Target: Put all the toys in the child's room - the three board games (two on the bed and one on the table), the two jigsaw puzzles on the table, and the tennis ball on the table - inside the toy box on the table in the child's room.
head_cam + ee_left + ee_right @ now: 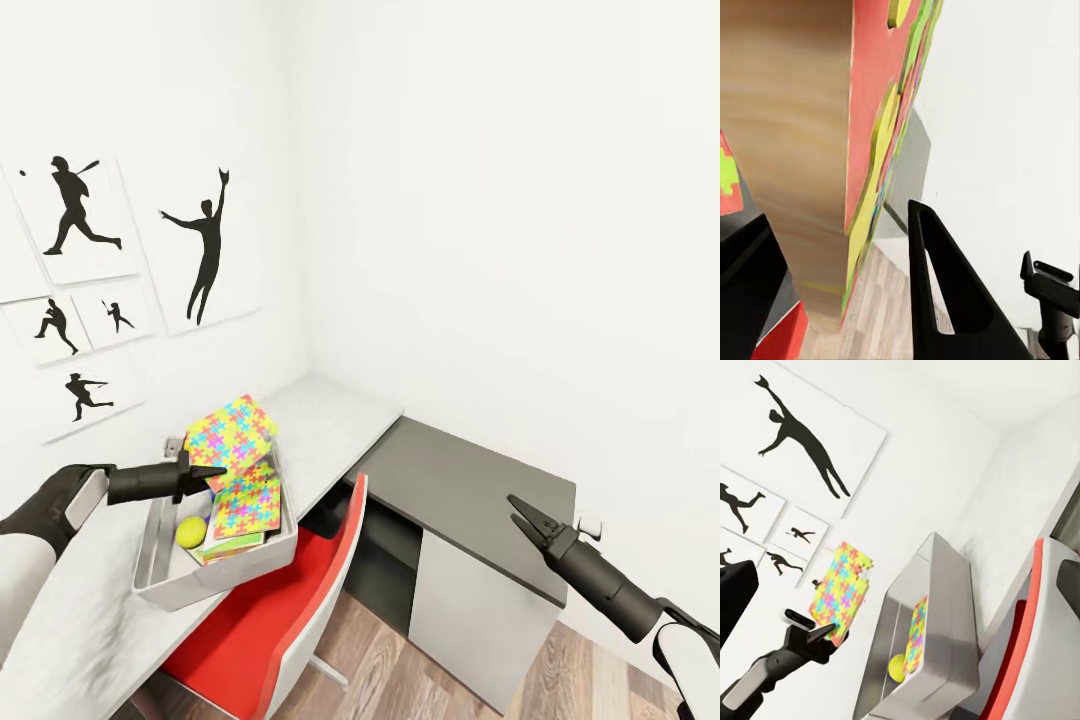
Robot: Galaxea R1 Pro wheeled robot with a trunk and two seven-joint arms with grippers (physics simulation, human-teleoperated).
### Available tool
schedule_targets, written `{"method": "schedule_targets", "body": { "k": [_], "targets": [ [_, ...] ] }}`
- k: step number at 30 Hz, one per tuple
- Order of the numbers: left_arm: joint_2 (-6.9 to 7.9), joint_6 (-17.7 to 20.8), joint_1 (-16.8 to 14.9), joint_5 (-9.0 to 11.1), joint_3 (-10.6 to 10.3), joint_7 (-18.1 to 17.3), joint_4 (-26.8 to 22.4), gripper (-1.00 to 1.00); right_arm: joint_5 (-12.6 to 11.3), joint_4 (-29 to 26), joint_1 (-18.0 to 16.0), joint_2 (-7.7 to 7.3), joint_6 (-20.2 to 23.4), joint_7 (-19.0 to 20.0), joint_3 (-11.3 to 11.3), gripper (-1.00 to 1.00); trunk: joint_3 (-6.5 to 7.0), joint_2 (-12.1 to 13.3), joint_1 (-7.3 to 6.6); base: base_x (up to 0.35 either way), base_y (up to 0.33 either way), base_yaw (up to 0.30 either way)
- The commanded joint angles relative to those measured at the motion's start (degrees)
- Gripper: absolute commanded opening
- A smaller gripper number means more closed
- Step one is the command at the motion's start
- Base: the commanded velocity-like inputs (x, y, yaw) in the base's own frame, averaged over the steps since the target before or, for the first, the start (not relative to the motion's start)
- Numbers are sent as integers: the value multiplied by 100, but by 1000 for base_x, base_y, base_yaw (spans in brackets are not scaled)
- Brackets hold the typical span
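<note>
On the long pale grey-white table point(330, 420) against the white wall stands the toy box, a pale grey open rectangular bin point(165, 585), near the table's front edge. Inside it lie a small yellow-green tennis ball point(191, 531) against the left wall, and beside the ball a flat jigsaw puzzle box covered in a bright multicoloured puzzle-piece pattern point(248, 500), leaning at a tilt with thin colourful flat boxes under it. A second jigsaw puzzle box with the same bright pattern point(234, 432) is held above the far end of the bin, tilted, by the left gripper point(205, 473), whose black fingers pinch its lower edge; in the left wrist view one dark finger point(945, 292) shows beside the red, yellow and green edge of this box point(881, 150), and in the right wrist view the same box point(842, 592) hangs clear above the bin point(945, 622).

The right gripper point(525, 515) hovers over the lower dark grey side unit point(470, 490) joined to the table, holding nothing, its two pointed black fingers slightly spread. A red chair with a pale shell point(290, 610) is pushed in below the bin, over the light wood-plank floor point(560, 670). White wall panels with black silhouettes of baseball players point(205, 250) hang on the left wall
</note>
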Motion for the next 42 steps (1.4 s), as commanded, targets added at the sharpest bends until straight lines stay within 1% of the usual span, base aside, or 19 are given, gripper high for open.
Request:
{"method": "schedule_targets", "body": {
  "k": [1,2,4,5,6,10,12,14,16,19,22,23,25,26,28,31,35,38,42],
  "targets": [
    [-32,17,-8,-13,149,232,4,-100,-23,0,-6,0,40,-1,-6,100,-12,-11,3,0,0,0],
    [-57,14,-8,-10,234,410,6,-100,-23,0,-6,-1,40,-8,-5,100,-12,-11,3,0,0,0],
    [-164,-10,-9,-3,481,853,7,-100,-23,0,-6,1,40,-27,-4,100,-12,-11,3,0,0,0],
    [-256,-22,-9,-1,692,1152,8,-100,-23,0,-6,2,40,-36,-4,100,-12,-11,3,0,0,0],
    [-316,-28,-9,0,839,1352,5,-100,-23,0,-6,2,40,-39,-4,100,-12,-11,3,0,0,0],
    [-507,-42,-9,0,1353,2085,0,-100,-23,0,-6,-3,40,-44,-4,100,-12,-11,3,0,0,0],
    [-601,-48,-10,1,1562,2349,0,-100,-23,2,-6,-2,40,-45,-4,100,-12,-11,3,0,0,0],
    [-780,-69,-10,1,1754,2651,-1,-100,-20,1,-6,-4,40,-47,-6,100,-12,-11,3,0,0,0],
    [-849,-235,-10,1,1815,2887,1,-100,-20,4,-6,-6,40,-43,-11,100,-12,-11,3,0,0,0],
    [-893,-454,-10,40,2020,3230,6,-100,-18,8,-6,-6,40,-43,-12,100,-12,-11,3,0,0,0],
    [-1024,-539,-10,78,2415,3714,8,-100,-19,8,-6,-6,40,-41,-13,100,-12,-11,3,0,0,0],
    [-1092,-602,-10,79,2566,3901,8,-100,-19,9,-6,-6,40,-34,-13,100,-12,-11,3,0,0,0],
    [-1156,-745,-10,85,2775,4101,8,-100,-21,9,-6,-6,40,-30,-13,100,-12,-11,3,0,0,0],
    [-1177,-810,-10,91,2945,4221,8,-100,-22,9,-6,-6,40,-25,-13,100,-12,-11,3,0,0,0],
    [-1210,-856,-8,101,3142,4379,8,-100,-23,9,-6,-6,40,-18,-15,100,-12,-11,3,0,0,0],
    [-1281,-878,-7,105,3233,4494,8,-100,-22,9,-6,-6,40,-12,-20,100,-12,-11,3,0,0,0],
    [-1378,-883,-3,108,3280,4526,16,-100,-23,9,-6,-6,40,-6,-21,100,-12,-11,3,0,0,0],
    [-1454,-880,-3,107,3387,4551,16,-100,-23,9,-6,-6,40,-3,-21,100,-12,-11,3,0,0,0],
    [-1491,-868,-1,106,3489,4565,18,-100,-19,9,-6,-6,40,-2,-22,100,-12,-11,3,0,0,0]
  ]
}}
